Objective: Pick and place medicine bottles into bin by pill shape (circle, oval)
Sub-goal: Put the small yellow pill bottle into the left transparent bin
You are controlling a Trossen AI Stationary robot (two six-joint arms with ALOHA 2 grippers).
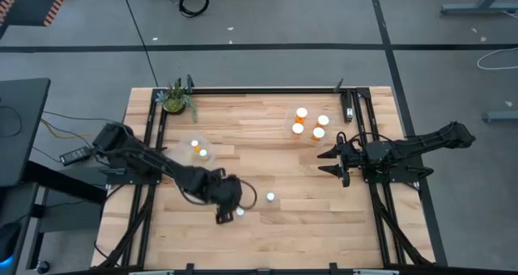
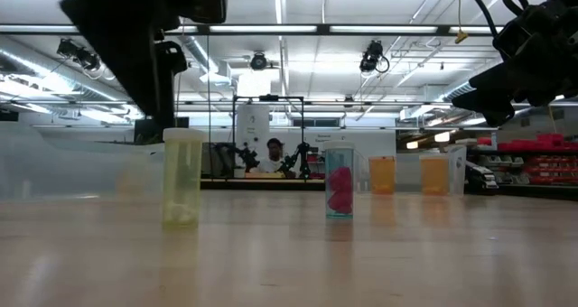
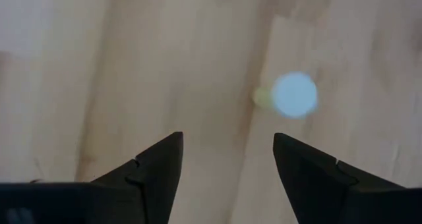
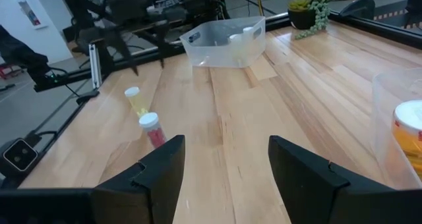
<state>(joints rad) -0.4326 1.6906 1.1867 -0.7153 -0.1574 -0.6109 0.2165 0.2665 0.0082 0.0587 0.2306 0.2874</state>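
Observation:
Two small white-capped bottles stand upright on the wooden table: one with yellow contents (image 1: 240, 213) (image 2: 182, 176) (image 4: 136, 100) and one with pink contents (image 1: 270, 197) (image 2: 339, 181) (image 4: 151, 128). My left gripper (image 1: 227, 214) (image 3: 227, 161) is open above the table, pointing down. It is close beside the yellow bottle, whose white cap (image 3: 295, 94) shows just beyond the fingertips. My right gripper (image 1: 330, 162) (image 4: 226, 165) is open and empty at the table's right, facing left.
A clear bin (image 1: 188, 142) (image 4: 198, 46) at the left holds two bottles. A clear bin (image 1: 290, 113) (image 4: 386, 112) at the far right holds several orange bottles. A potted green plant (image 1: 176, 99) stands at the far left corner. A person shows in the room beyond (image 2: 274, 153).

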